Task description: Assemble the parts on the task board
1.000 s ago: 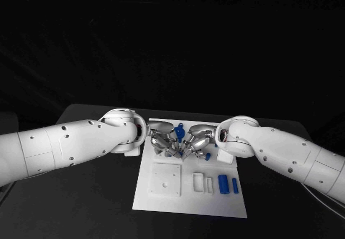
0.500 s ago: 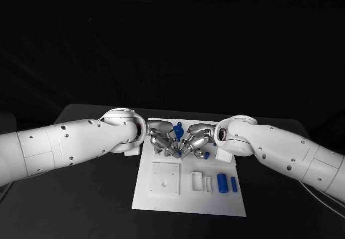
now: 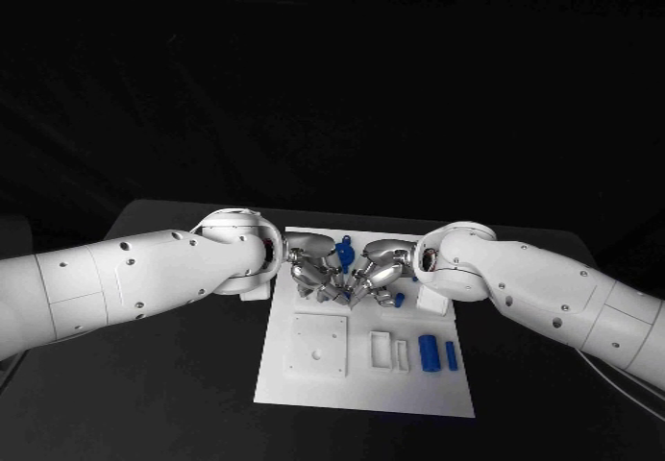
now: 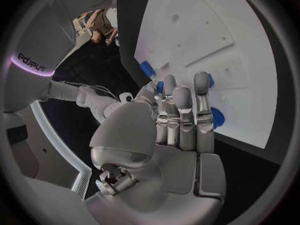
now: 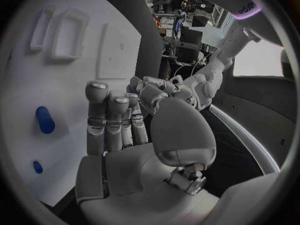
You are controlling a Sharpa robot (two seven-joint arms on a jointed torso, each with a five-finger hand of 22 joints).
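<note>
Where both hands (image 3: pixel 339 274) meet over task board (image 3: pixel 363 394) — fingers' hold unclear; blue parts (image 3: pixel 438 354) nearby.

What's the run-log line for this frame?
left hand: on blue part | right hand: meeting it, hold unclear | board: two blue pegs loose

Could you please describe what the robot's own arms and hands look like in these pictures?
Both arms are glossy white, built of rounded shell segments dotted with small dark screw holes, ending in ball-like wrists. The left hand and right hand are polished silver metal with jointed fingers, rounded fingertips and a smooth domed thumb base. A thin white cable runs beside the right arm near the picture's edge.
</note>
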